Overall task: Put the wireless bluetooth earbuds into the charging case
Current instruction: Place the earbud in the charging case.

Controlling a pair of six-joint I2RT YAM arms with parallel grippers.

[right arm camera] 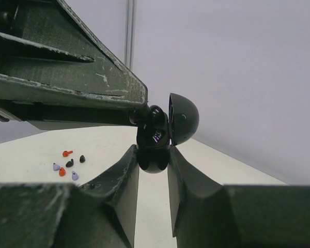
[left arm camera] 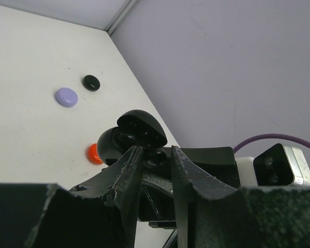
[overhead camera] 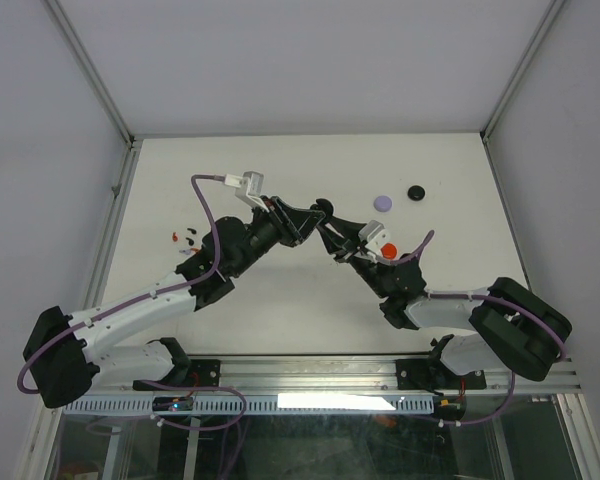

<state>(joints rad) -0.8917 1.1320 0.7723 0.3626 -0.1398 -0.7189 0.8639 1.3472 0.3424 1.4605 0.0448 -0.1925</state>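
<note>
My right gripper (right arm camera: 154,155) is shut on the round black charging case (right arm camera: 154,150) and holds it above the table with its lid (right arm camera: 183,119) open. My left gripper (left arm camera: 155,151) is opening to release a black earbud (left arm camera: 156,155) at the case's open mouth (left arm camera: 137,135). In the right wrist view the earbud (right arm camera: 155,114) sits at the top of the case body, under the left gripper's fingertips (right arm camera: 139,111). In the top view both grippers (overhead camera: 315,215) (overhead camera: 330,232) meet at mid-table around the case (overhead camera: 323,208).
Several loose earbuds, orange, black and purple, lie at the left (overhead camera: 185,238) (right arm camera: 67,163). A purple case (overhead camera: 383,202), a black case (overhead camera: 416,192) and an orange case (overhead camera: 387,250) lie at the right. White walls close in the table.
</note>
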